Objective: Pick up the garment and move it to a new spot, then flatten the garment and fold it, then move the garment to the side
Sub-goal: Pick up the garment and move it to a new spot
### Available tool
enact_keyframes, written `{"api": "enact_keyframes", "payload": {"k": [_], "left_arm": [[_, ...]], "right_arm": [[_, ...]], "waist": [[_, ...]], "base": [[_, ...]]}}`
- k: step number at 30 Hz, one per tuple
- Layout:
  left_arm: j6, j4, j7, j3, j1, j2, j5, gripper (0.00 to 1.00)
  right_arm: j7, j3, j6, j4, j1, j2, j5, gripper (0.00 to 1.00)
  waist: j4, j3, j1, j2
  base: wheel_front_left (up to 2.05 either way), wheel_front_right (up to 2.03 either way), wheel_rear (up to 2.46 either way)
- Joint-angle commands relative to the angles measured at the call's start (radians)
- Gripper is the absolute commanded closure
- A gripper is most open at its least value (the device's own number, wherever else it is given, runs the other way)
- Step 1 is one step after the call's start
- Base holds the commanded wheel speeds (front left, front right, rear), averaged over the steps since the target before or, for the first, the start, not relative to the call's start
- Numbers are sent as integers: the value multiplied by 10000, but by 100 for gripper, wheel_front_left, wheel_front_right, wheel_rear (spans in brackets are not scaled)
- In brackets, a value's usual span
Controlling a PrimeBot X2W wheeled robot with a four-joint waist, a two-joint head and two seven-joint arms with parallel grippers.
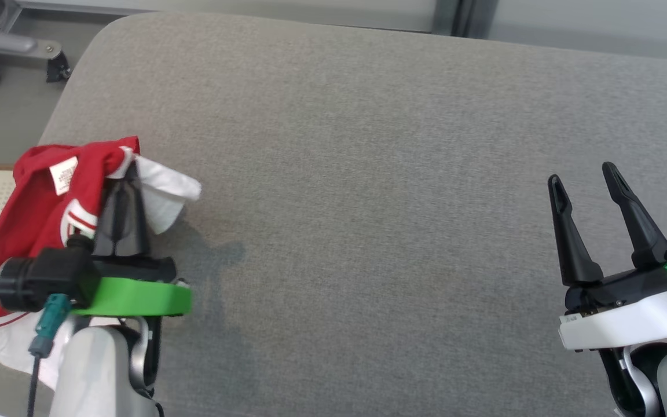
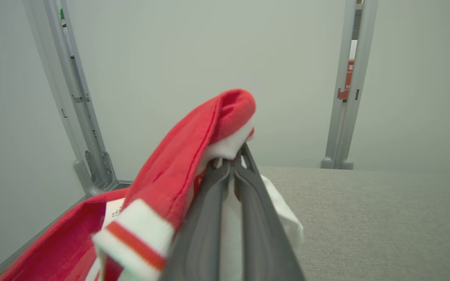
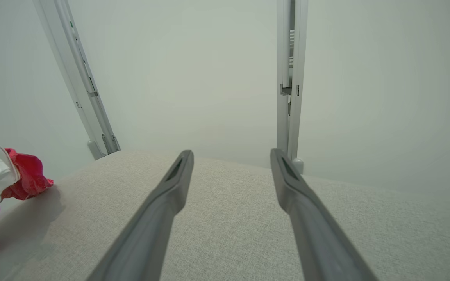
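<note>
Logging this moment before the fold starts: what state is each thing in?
Red and white fabric garment: bunched, unfolded, pinched near its white trim, hanging at the left edge of the grey padded surface.
Left gripper: shut on the garment.
Right gripper: open, holding nothing, over the grey padded surface.

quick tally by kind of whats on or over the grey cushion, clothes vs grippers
garment: 1, red and white
grippers: 2, left gripper shut on the garment, right gripper open and empty
total: 3
</note>
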Motion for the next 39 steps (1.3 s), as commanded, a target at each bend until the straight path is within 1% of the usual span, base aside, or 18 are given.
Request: {"api": "enact_keyframes", "payload": {"k": [1,7,11,15,19,24,25,26,30,32,34,39], "left_arm": [[-35,-105,-3,-349,73,3,-77,100],[-96,-64,44,-2513,-762,-4,-682,100],[-93,169,37,-4411,-1513,11,-1159,100],[0,342,84,-5943,-2184,18,-1606,100],[157,812,301,-6952,-2666,27,-1848,100],[334,1611,437,-7449,-2959,23,-1985,100],[347,1756,421,-7543,-2962,15,-1976,49],[383,1835,384,-7583,-2978,20,-1965,0],[419,1776,203,-7773,-3005,17,-1858,0],[478,1580,126,-7763,-2953,31,-1773,0],[616,1298,58,-7652,-2825,104,-1711,0],[1163,608,16,-7063,-2370,484,-1748,0]], "right_arm": [[-96,-13,-15,41,117,48,-24,0],[-347,-129,-15,119,-21,305,6,0],[-627,-173,-15,315,-166,518,74,0],[-936,-93,-15,631,-281,717,184,0],[-1264,-27,-13,971,-357,881,303,0],[-1569,102,-13,1340,-556,978,449,0],[-1635,100,-13,1431,-569,982,458,0],[-1674,92,-13,1499,-577,981,473,0],[-1773,3,-13,1668,-626,977,419,0],[-1765,-69,-15,1669,-609,879,337,0],[-1685,-103,-13,1626,-582,805,290,0],[-1381,-201,-13,1386,-437,601,182,0]], "waist": [[-1056,-194,0,0],[-2517,305,0,0],[-3610,718,0,0],[-4562,1116,0,0],[-5253,1498,0,0],[-5650,1822,0,0],[-5665,1844,0,0],[-5661,1852,0,0],[-5401,1691,0,0],[-5122,1506,0,0],[-4819,1289,0,0],[-4012,798,0,0]], "base": [[0,0,0],[0,0,0],[0,0,0],[0,0,0],[0,0,0],[0,0,0],[0,0,0],[0,0,0],[0,0,0],[0,0,0],[0,0,0],[0,0,0]]}}
